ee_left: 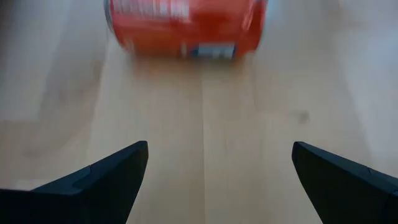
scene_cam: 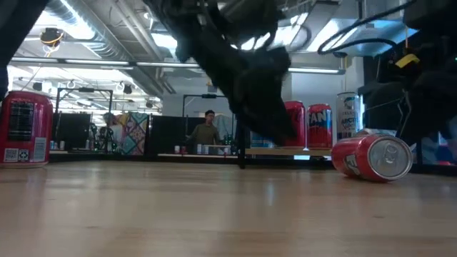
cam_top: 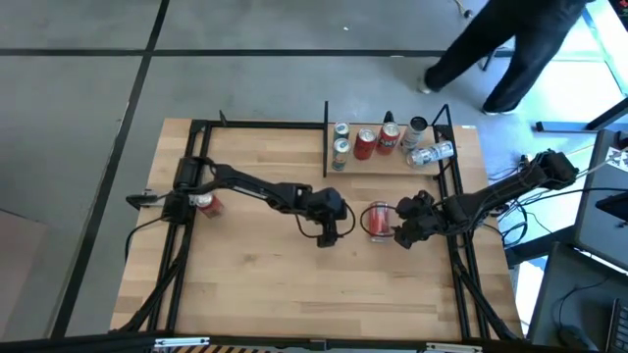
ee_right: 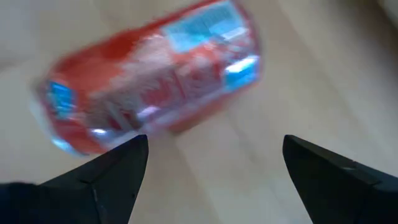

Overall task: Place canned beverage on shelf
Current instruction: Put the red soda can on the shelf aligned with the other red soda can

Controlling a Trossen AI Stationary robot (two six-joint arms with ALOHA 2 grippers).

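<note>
Two pincers, left (cam_top: 336, 230) and right (cam_top: 400, 233), gape wide around a toppled red can (cam_top: 377, 220); the overhead and low views show the shelf (cam_top: 378, 165) stocked.

Grey concrete floor (cam_top: 78, 147); ceiling strip lights (scene_cam: 78, 21) overhead.

In the left wrist view the red can (ee_left: 185, 28) is cut off by the picture's upper edge and its print is too smeared to read. The right wrist view shows it blurred. In the low view a dark arm (scene_cam: 246, 68) hides part of the shelf (scene_cam: 285, 150) and its cans. From above, the person (cam_top: 510, 49) is cut off at the edge.
</note>
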